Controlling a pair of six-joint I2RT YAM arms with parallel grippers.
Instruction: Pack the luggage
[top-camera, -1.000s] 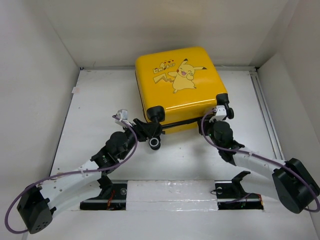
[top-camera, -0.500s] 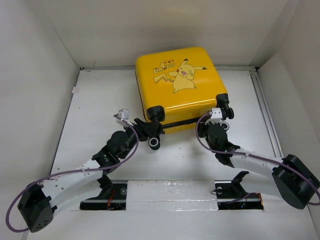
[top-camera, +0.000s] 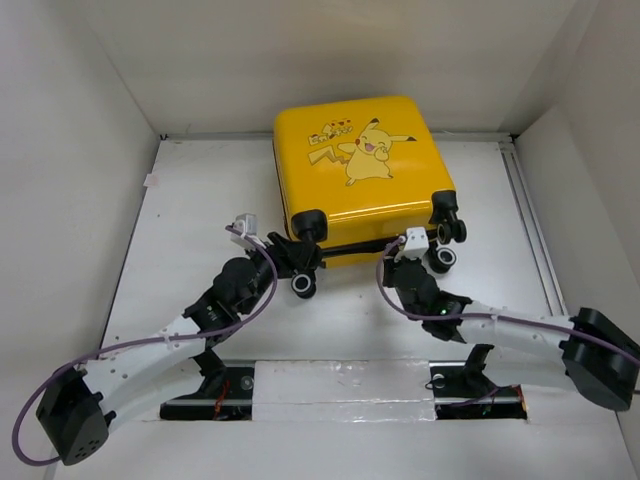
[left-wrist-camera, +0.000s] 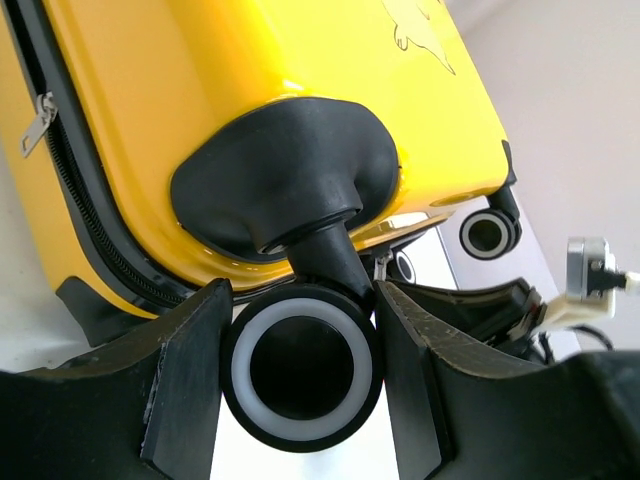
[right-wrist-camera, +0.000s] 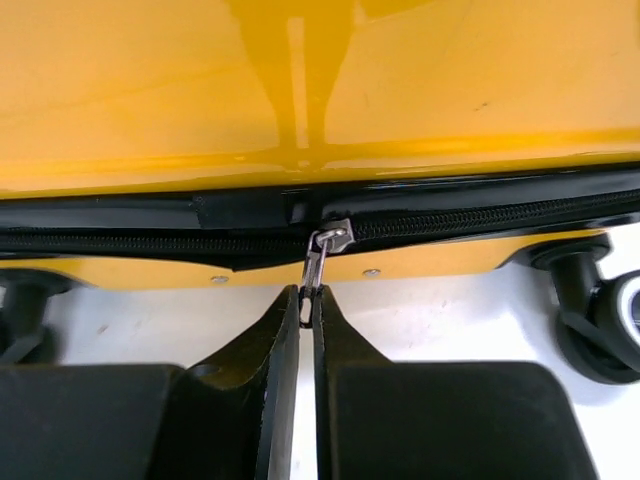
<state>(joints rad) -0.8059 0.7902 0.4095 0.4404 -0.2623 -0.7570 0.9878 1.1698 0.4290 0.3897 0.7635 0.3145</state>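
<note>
Leftward slid the right gripper (right-wrist-camera: 306, 305), pinched shut on the zip pull (right-wrist-camera: 315, 262); left gripper (left-wrist-camera: 300, 370) clamped a wheel (left-wrist-camera: 300, 368) (pull steadily along the luggage (top-camera: 360, 170)).

luggage (top-camera: 362, 165) on table (top-camera: 200, 200), behind arms

The white tabletop (top-camera: 200, 200) carries one thing directly: the luggage (top-camera: 362, 175), a bright-yellow hard-shell suitcase lying flat toward the far wall (cartoon print facing up). Its black wheels (top-camera: 302, 284) point toward the near edge, where a pale strip (top-camera: 340, 385) runs across between the arm bases.
</note>
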